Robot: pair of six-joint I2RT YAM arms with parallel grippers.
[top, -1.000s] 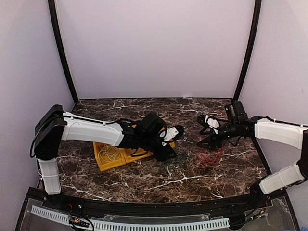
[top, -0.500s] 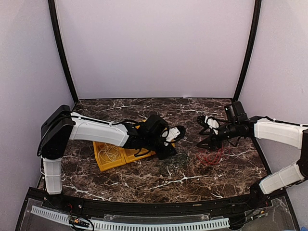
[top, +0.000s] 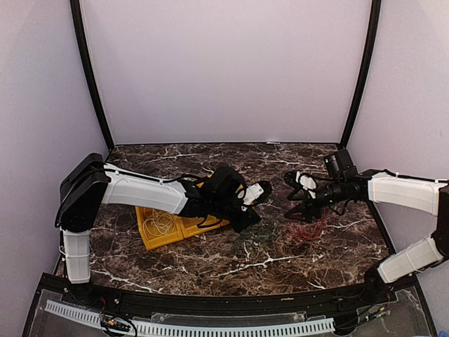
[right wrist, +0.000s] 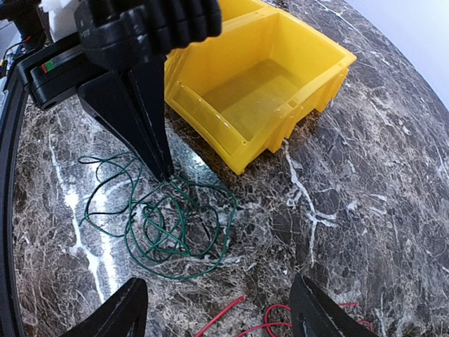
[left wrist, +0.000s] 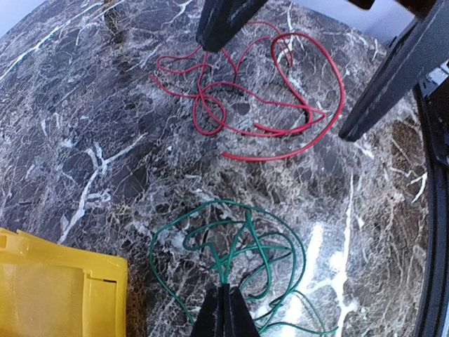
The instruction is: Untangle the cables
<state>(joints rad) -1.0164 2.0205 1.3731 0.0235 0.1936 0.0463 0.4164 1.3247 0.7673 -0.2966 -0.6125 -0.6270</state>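
Observation:
A green cable (left wrist: 273,246) lies as a loose coil on the marble table. My left gripper (left wrist: 224,291) is shut on a few of its strands at the near edge of the coil; it also shows in the top view (top: 251,219). A red cable (left wrist: 266,91) lies loose just right of the green one, apart from it. My right gripper (top: 290,194) hovers open and empty over the red cable (right wrist: 280,326). A white cable (top: 163,225) lies coiled inside the yellow bin (top: 151,239). No black cable shows.
The yellow bin (right wrist: 259,84) has three compartments and lies just left of the green cable (right wrist: 161,225), under my left arm. Black frame posts and lilac walls close in the table's back and sides.
My right gripper has shifted a little to the left over the red cable. My left arm has shifted slightly, now pinching the green cable. The cables lie much as before.

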